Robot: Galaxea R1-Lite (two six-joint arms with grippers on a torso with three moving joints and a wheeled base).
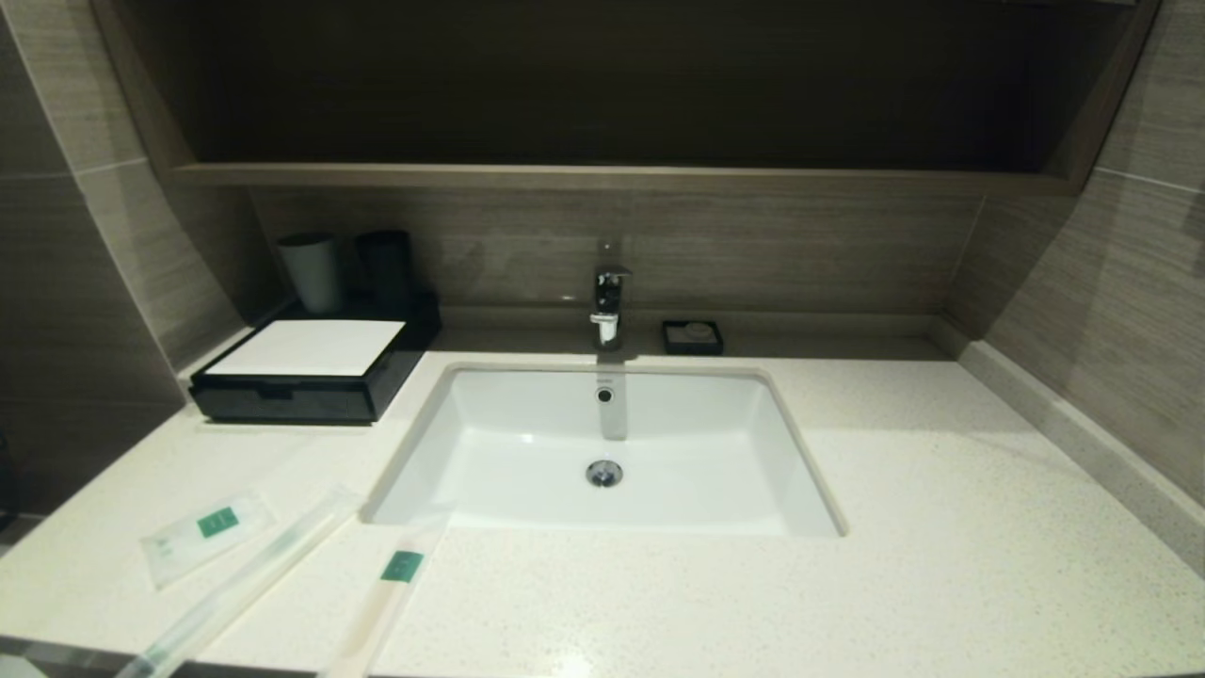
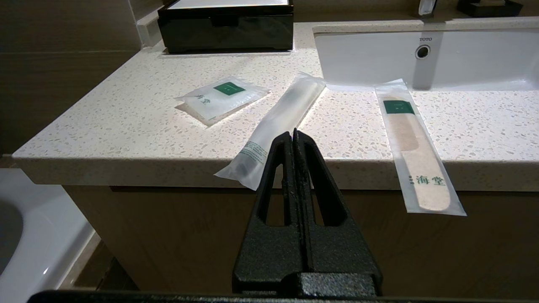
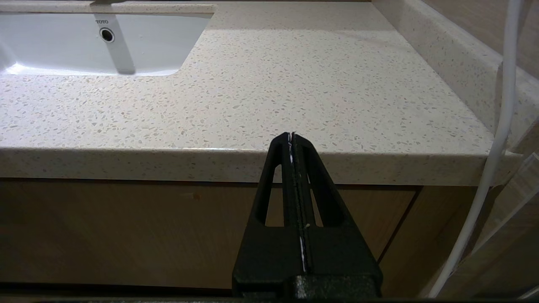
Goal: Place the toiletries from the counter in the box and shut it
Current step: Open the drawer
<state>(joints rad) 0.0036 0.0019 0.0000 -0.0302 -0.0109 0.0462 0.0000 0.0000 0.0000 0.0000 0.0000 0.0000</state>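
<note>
Three plastic-wrapped packets lie on the counter (image 1: 941,527) at its front left. The short flat sachet (image 1: 207,532) (image 2: 223,97) lies flat. A long frosted packet (image 1: 245,584) (image 2: 278,126) and a long packet with a comb (image 1: 386,603) (image 2: 414,147) both overhang the front edge. The black box (image 1: 301,372) (image 2: 225,25) with a white top stands at the back left, drawer shut. My left gripper (image 2: 293,131) is shut and empty, below and in front of the counter edge near the frosted packet. My right gripper (image 3: 291,134) is shut and empty, in front of the counter's right part.
A white sink (image 1: 602,452) is set in the middle, with a tap (image 1: 607,301) behind it and a small black soap dish (image 1: 692,336) beside the tap. Two cups (image 1: 311,271) stand behind the box. A white cable (image 3: 497,139) hangs at the right.
</note>
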